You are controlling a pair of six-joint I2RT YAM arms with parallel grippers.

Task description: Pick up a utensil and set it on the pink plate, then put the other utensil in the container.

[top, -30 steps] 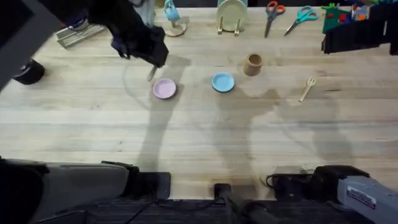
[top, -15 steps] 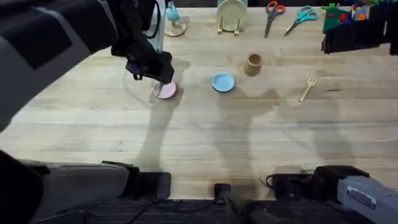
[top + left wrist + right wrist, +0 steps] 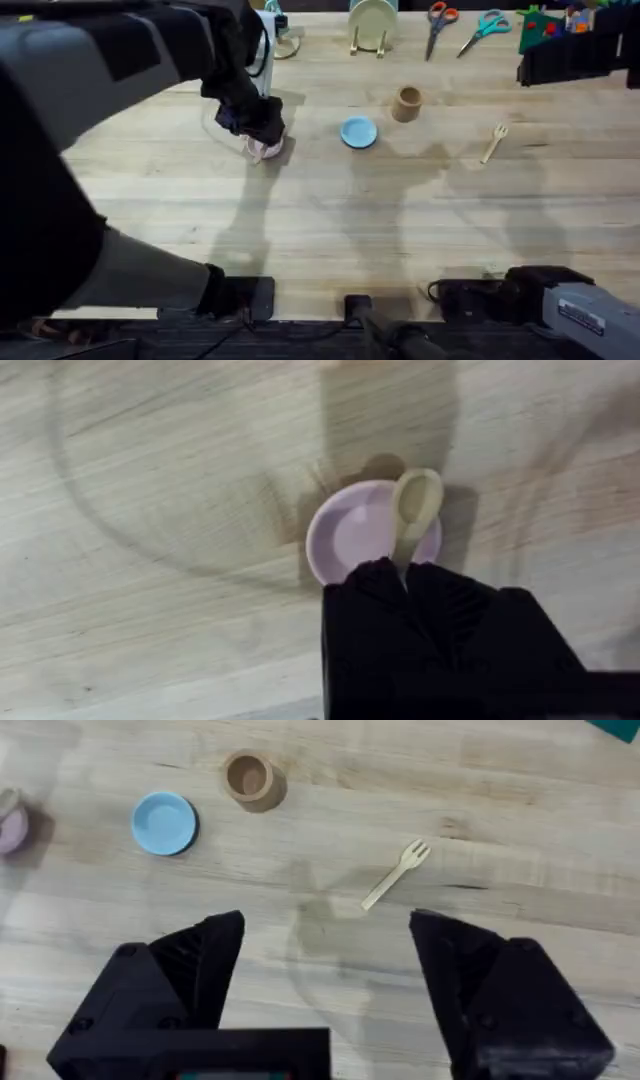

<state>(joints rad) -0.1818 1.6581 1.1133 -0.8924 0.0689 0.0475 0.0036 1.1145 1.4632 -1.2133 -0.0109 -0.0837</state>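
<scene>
Left gripper (image 3: pixel 405 575) is over the pink plate (image 3: pixel 350 535), fingers clamped on the spoon (image 3: pixel 412 510) handle; the spoon's bowl hangs over the plate's rim, can't tell if it's touching. Plate sits left of the blue plate (image 3: pixel 358 132). Right gripper (image 3: pixel 325 965) hangs over the far right of the table with fingers spread wide, nothing between them. Fork (image 3: pixel 494 142) lies flat on the table (image 3: pixel 400 220), right of the wooden cup (image 3: pixel 407 103), well apart from it.
</scene>
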